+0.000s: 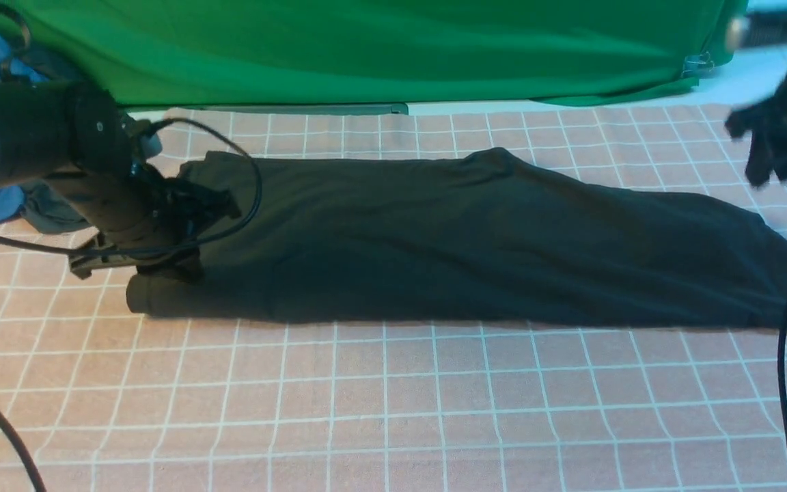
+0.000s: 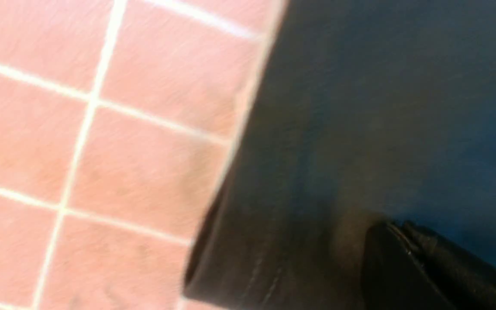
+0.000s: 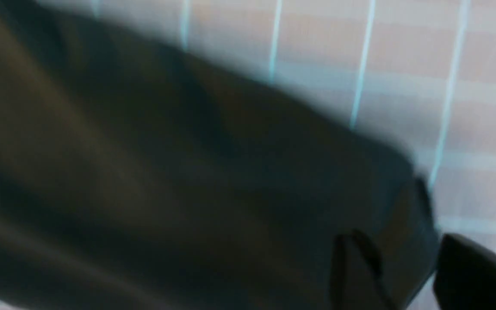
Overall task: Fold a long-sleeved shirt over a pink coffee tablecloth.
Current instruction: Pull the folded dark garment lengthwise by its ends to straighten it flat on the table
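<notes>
Front shows me the long-sleeved shirt (image 1: 475, 239) lying banded across the pink coffee tablecloth (image 1: 393, 396); the wrist views show my left gripper (image 2: 385, 234) closed against it and my right gripper (image 3: 401, 241) parted, empty.

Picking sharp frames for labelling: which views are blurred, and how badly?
Front view: shirt and cloth fairly sharp, only the right gripper smeared by motion. Left wrist view: mildly soft, grid lines fuzzy. Right wrist view: worst, shirt edge and grid lines streaked.
</notes>
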Robot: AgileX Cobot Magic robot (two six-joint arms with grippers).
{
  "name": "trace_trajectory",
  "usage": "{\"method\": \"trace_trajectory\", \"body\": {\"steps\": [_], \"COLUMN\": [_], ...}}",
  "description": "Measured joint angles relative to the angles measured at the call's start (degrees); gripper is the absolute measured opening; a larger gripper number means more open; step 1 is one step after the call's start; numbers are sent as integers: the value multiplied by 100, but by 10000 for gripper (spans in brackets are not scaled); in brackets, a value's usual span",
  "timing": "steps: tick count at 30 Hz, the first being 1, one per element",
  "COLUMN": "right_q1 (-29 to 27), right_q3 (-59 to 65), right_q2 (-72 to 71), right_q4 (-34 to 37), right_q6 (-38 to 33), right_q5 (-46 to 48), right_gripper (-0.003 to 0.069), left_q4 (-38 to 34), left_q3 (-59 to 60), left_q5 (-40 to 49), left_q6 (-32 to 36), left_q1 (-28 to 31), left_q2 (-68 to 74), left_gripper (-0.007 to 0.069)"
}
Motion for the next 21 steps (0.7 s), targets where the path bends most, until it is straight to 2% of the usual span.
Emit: {"method": "trace_trajectory", "body": {"steps": [6, 8, 15, 21], "right_q1": [-300, -409, -523, -523], "right_q3": [589, 601, 607, 607], "right_q2": [0, 11, 311, 634], "right_q4": [-59, -76, -119, -52], "right_q6": [105, 146, 166, 184], "right_q5": [-208, -307, -591, -694], "right_gripper": [578, 619, 644, 622], "left_q4": [253, 351, 539, 610], "left_q3": [229, 278, 289, 289], "left_q5": [16, 21, -91, -124], "left_q6": [-28, -81, -214, -269], "left_q1": [49, 49, 51, 51], "left_q2": [39, 39, -174, -933], "left_gripper": [13, 13, 13, 13]}}
